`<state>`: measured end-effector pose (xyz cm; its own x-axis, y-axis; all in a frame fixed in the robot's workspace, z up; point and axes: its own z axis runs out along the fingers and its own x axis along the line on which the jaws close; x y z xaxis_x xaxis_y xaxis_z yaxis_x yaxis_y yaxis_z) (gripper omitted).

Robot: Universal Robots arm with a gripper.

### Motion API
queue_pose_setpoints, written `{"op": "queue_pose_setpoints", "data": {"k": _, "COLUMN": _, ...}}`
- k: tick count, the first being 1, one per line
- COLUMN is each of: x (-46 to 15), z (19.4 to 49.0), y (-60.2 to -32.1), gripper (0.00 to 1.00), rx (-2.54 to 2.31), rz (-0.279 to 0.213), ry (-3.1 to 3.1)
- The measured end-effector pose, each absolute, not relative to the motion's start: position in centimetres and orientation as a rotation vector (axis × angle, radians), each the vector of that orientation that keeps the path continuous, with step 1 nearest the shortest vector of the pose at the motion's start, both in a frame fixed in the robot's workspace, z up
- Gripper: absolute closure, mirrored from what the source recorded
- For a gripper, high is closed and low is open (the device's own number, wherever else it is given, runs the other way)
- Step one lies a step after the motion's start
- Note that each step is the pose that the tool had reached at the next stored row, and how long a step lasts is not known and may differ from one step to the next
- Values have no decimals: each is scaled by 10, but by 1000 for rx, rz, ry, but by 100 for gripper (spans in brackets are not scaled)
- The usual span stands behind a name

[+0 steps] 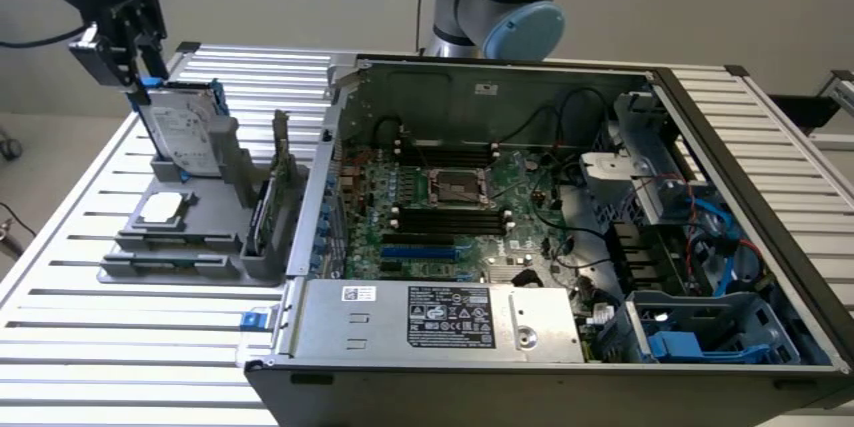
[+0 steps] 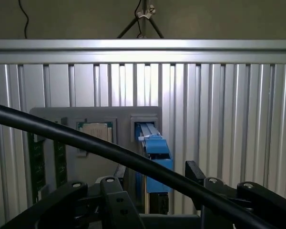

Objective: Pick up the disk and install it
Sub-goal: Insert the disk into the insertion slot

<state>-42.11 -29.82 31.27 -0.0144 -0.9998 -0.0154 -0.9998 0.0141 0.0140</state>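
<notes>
Nearest the wrist lens, a black cable (image 2: 86,142) crosses in front of the dark fingers (image 2: 195,172). These stand wide apart, one on either side of the blue carrier edge of the disk (image 2: 157,148), with a gap on both sides and no contact. In the exterior view the fingers (image 1: 139,47) hang directly over the disk (image 1: 180,127), close above its top edge. The disk stands upright on edge in a slot of the grey holder (image 1: 187,247). The holder rests on the slatted desk (image 1: 107,367) at the exterior view's left, just beside the open computer case (image 1: 494,82) and outside it. A small square chip (image 1: 160,209) lies flat on the same holder, near the disk's foot.

Step in hand, by judgement: the pick-up, at the approach stage. Nothing is grasped and the disk sits in its slot, so installation has not begun.

What the grasp calls for, by judgement: the fingers lowered evenly astride the carrier and centred so that neither strikes the holder's walls. They would then need to close on the flat faces firmly enough to draw the disk straight up out of the slot without tilting it against the sides.
</notes>
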Motion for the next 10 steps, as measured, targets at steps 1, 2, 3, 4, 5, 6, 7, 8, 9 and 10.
{"op": "queue_pose_setpoints", "data": {"k": 1, "x": -422, "z": 311, "y": -298, "gripper": 40, "rx": -2205, "rz": 33, "ry": 2236}}
{"op": "queue_pose_setpoints", "data": {"k": 2, "x": -422, "z": 309, "y": -298, "gripper": 40, "rx": -2205, "rz": 33, "ry": 2236}}
{"op": "queue_pose_setpoints", "data": {"k": 3, "x": -422, "z": 307, "y": -298, "gripper": 40, "rx": -2205, "rz": 33, "ry": 2236}}
{"op": "queue_pose_setpoints", "data": {"k": 4, "x": -422, "z": 306, "y": -298, "gripper": 40, "rx": -2205, "rz": 32, "ry": 2236}}
{"op": "queue_pose_setpoints", "data": {"k": 5, "x": -422, "z": 304, "y": -298, "gripper": 40, "rx": -2205, "rz": 32, "ry": 2236}}
{"op": "queue_pose_setpoints", "data": {"k": 6, "x": -422, "z": 302, "y": -298, "gripper": 40, "rx": -2205, "rz": 32, "ry": 2237}}
{"op": "queue_pose_setpoints", "data": {"k": 7, "x": -422, "z": 300, "y": -298, "gripper": 40, "rx": -2205, "rz": 32, "ry": 2237}}
{"op": "queue_pose_setpoints", "data": {"k": 8, "x": -422, "z": 298, "y": -298, "gripper": 40, "rx": -2205, "rz": 33, "ry": 2237}}
{"op": "queue_pose_setpoints", "data": {"k": 9, "x": -422, "z": 296, "y": -298, "gripper": 40, "rx": -2205, "rz": 33, "ry": 2237}}
{"op": "queue_pose_setpoints", "data": {"k": 10, "x": -422, "z": 295, "y": -298, "gripper": 40, "rx": -2205, "rz": 33, "ry": 2237}}
